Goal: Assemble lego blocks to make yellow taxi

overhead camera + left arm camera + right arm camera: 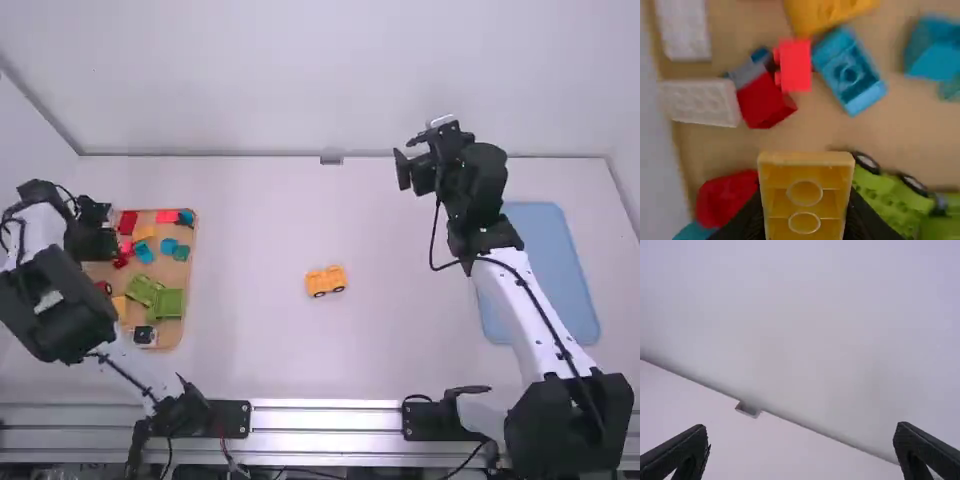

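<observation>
Tray (172,275) with loose lego blocks lies on the white worktop (250,330). Over this tray is the left gripper (94,240), and its fingers are grasping a yellow block (805,195) between them, with two round openings visible. Yellow lego car (326,281) with wheels, the task's thing, stands upright on the worktop, to the right of the tray and apart from it. Well apart to the tray's right, and farther from the arm bases, the right gripper (410,155) has its fingers released, spread wide.
</observation>
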Robot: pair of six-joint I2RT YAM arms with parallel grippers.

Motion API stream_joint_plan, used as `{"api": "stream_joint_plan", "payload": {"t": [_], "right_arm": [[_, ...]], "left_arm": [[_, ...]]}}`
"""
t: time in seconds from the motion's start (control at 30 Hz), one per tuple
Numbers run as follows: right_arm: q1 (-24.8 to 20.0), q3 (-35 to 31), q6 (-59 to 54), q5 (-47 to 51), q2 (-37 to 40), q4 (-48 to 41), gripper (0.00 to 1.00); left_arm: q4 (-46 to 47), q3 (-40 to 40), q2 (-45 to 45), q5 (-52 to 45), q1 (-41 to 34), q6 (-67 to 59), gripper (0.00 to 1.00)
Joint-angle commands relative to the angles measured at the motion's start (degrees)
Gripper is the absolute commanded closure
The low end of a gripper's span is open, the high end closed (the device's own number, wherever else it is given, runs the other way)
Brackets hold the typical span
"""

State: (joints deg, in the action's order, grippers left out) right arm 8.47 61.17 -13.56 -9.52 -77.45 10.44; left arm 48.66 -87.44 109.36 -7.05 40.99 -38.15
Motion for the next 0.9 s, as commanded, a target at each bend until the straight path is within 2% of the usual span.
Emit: {"api": "stream_joint_plan", "payload": {"t": [0.0, 0.17, 0.2, 0.37, 0.4, 0.47, 0.63, 0.87], "right_arm": [[0.2, 2.2, 0.0, -5.2, -0.3, 0.3, 0.02], [0.2, 2.2, -2.5, -12.5, -3.9, 4.4, 0.02], [0.2, 2.2, -1.1, -13.9, -5.5, 6.5, 0.02], [-0.7, 2.6, 1.5, -23.2, -10.9, 12.9, 0.01], [-1.3, 3.9, 2.6, -30.4, -13.9, 14.8, 0.02], [-1.7, 5.6, 3.4, -36.4, -16.4, 15.3, 0.01], [-2.0, 13.4, 4.2, -55.7, -24.9, 14.3, 0.01], [1.2, 20.2, 4.5, -69.0, -33.3, 14.9, 0.02]], "left_arm": [[0.2, -0.5, -5.9, -8.2, -2.5, -2.1, 0.77], [-4.5, 3.7, -12.4, -20.6, -9.8, -6.5, 0.78], [-6.2, 5.1, -13.7, -23.3, -12.1, -7.0, 0.82], [-13.9, 10.3, -16.7, -28.6, -19.6, -6.8, 0.85], [-18.0, 13.0, -18.0, -31.1, -23.2, -6.6, 0.83], [-21.3, 15.0, -18.9, -33.3, -25.7, -6.6, 0.8], [-35.5, 20.3, -19.6, -43.6, -34.4, -1.5, 0.81], [-54.8, 25.5, -19.6, -52.3, -42.3, 9.0, 0.82]]}}
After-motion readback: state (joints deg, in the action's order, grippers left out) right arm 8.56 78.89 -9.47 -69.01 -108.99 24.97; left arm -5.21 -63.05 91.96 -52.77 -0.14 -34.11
